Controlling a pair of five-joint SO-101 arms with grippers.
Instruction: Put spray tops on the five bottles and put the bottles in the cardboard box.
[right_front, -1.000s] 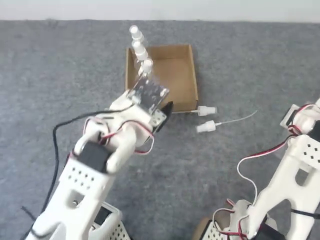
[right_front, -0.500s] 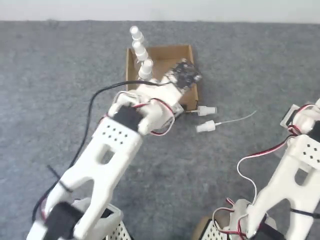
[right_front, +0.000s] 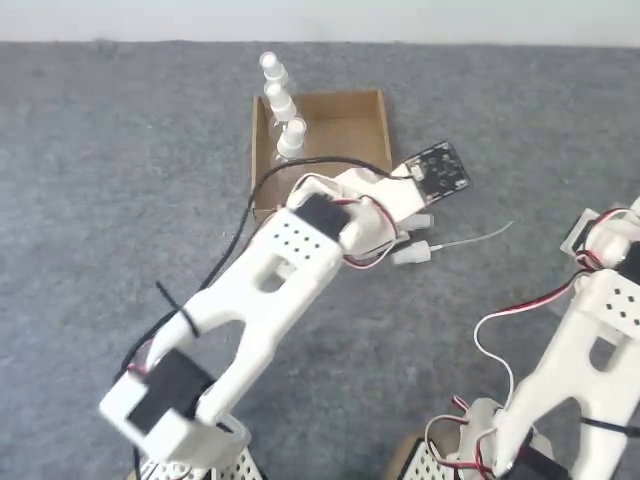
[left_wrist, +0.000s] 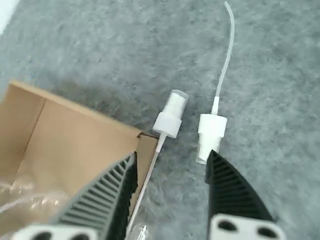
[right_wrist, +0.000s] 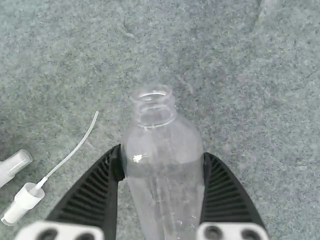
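The cardboard box (right_front: 345, 150) lies at the back middle, with three topped bottles (right_front: 281, 100) standing along its left wall. Two loose spray tops (right_front: 413, 221) (right_front: 412, 254) lie on the mat just right of the box's front corner. In the left wrist view my left gripper (left_wrist: 171, 157) is open above them: one spray top (left_wrist: 170, 117) by the box corner (left_wrist: 142, 142), the other (left_wrist: 211, 134) with its long tube pointing away. My right gripper (right_wrist: 161, 155) is shut on a clear bottle (right_wrist: 160, 140) with an open neck, at the table's right side.
Grey felt mat (right_front: 120, 200) covers the table. The left arm (right_front: 290, 260) stretches diagonally across the middle; the right arm (right_front: 600, 320) stands at the right edge with loose red and white wires (right_front: 500, 330). The mat's far edge (right_front: 450, 42) runs behind the box.
My left arm has swung to the right, from the box's front left side to above the two loose spray tops. The right arm has kept still with the bottle.
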